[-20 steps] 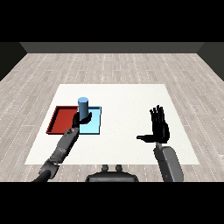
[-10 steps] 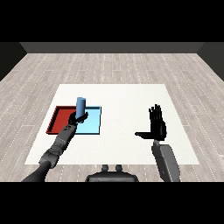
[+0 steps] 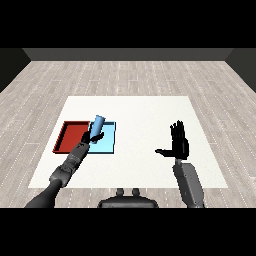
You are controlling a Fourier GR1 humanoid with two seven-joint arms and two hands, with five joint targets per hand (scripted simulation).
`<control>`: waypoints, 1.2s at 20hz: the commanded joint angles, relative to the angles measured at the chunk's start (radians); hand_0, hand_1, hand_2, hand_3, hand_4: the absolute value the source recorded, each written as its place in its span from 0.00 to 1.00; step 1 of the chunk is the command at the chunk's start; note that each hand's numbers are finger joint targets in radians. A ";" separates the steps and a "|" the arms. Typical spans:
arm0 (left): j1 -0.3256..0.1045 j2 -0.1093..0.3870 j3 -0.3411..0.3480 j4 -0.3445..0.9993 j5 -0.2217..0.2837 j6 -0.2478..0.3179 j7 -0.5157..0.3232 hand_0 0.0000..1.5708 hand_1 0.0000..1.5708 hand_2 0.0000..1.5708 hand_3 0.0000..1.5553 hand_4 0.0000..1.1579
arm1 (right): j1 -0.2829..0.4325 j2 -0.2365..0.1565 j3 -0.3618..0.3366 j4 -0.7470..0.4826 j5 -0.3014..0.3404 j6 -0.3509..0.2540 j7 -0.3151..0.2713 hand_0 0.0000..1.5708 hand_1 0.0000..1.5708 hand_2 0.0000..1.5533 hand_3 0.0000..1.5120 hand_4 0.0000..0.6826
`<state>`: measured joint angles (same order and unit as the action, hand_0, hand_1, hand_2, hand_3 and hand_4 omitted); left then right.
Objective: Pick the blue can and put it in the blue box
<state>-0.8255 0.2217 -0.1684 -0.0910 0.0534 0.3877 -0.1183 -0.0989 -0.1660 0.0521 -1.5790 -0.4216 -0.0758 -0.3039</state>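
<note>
The blue can point(image 3: 96, 125) is tilted, its top leaning right, over the left part of the light blue tray point(image 3: 109, 139). My left hand point(image 3: 93, 137) is curled round the can's lower end, reaching in from the lower left. Its forearm crosses the corner of the red tray point(image 3: 70, 136), which lies directly left of the blue one. My right hand point(image 3: 178, 145) stands open at the right of the table, fingers straight and pointing up, thumb out to the left, holding nothing.
The white table point(image 3: 140, 115) carries only the two trays, side by side at the left. A grey wood floor point(image 3: 130, 75) surrounds the table.
The can has tipped from upright to leaning right and has shifted slightly down over the blue tray. My left forearm has moved forward a little. The right hand is nearly unmoved.
</note>
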 commanded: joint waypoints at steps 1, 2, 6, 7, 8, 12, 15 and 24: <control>0.022 -0.065 0.003 0.066 -0.005 -0.031 0.058 0.98 0.98 0.90 0.22 0.72 | -0.012 0.007 -0.011 0.019 -0.024 0.023 0.003 0.00 0.00 0.00 0.00 0.00; 0.041 -0.053 0.025 0.071 0.015 -0.025 0.042 1.00 1.00 0.91 0.00 0.67 | 0.015 0.009 -0.001 0.014 -0.010 0.030 -0.021 0.00 0.00 0.00 0.00 0.00; 0.024 -0.072 -0.023 0.088 -0.043 -0.019 0.066 0.55 0.55 0.56 0.31 0.56 | 0.019 -0.007 -0.023 0.037 -0.010 0.043 -0.026 0.00 0.00 0.00 0.00 0.00; 0.039 -0.034 -0.005 0.088 -0.025 -0.100 0.070 0.20 0.20 0.24 0.30 0.67 | -0.021 0.017 -0.011 0.042 -0.003 0.024 -0.026 0.00 0.00 0.00 0.00 0.00; 0.013 -0.030 -0.005 0.088 -0.029 -0.062 0.118 0.00 0.00 0.00 0.00 0.51 | -0.024 0.025 -0.013 0.073 -0.013 0.048 -0.046 0.00 0.00 0.00 0.00 0.00; 0.020 -0.017 0.011 0.062 -0.027 0.070 0.047 0.00 0.00 0.00 0.00 0.00 | 0.006 -0.014 -0.040 -0.015 -0.044 0.057 0.015 0.00 0.00 0.00 0.00 0.00; 0.021 -0.010 0.061 0.009 0.016 0.167 -0.013 0.00 0.00 0.00 0.00 0.00 | -0.005 0.000 -0.029 -0.088 -0.043 0.017 0.057 0.00 0.00 0.00 0.00 0.00; 0.167 -0.074 0.159 -0.392 0.128 0.133 -0.531 0.00 0.00 0.00 0.00 0.00 | -0.011 0.018 -0.027 -0.001 -0.045 0.070 -0.004 0.00 0.00 0.00 0.00 0.00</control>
<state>-0.7343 0.1658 -0.0292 -0.3398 0.1476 0.5917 -0.4761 -0.1129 -0.1590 0.0208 -1.5885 -0.4631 -0.0167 -0.2981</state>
